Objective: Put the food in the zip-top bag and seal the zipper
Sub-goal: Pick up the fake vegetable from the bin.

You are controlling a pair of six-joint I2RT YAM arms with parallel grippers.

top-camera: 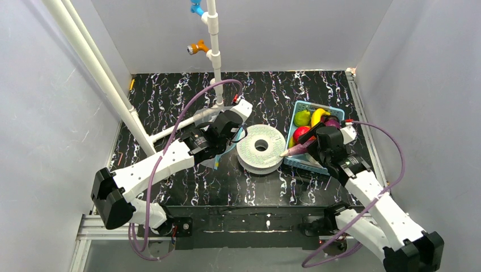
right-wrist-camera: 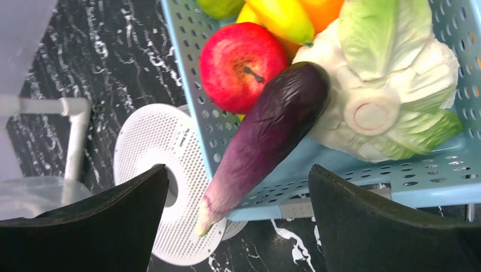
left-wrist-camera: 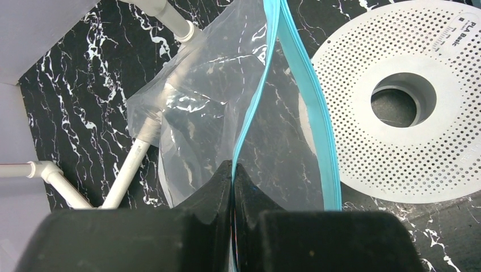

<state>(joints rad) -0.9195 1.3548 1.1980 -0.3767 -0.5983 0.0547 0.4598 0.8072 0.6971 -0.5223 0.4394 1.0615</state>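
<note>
The clear zip-top bag hangs open over the dark table, and its teal zipper splits into two strips. My left gripper is shut on one zipper strip and holds the bag left of the white disc; it also shows in the top view. The purple eggplant lies tilted over the blue basket's rim, its tip over the disc. My right gripper is open, with its jaws apart on either side of the eggplant, not touching it. The red apple, banana, pear and an orange piece lie in the basket.
The light-blue mesh basket stands at the right and also holds a toy cabbage. A white perforated disc sits between bag and basket. White pipes run behind the bag and up the back wall.
</note>
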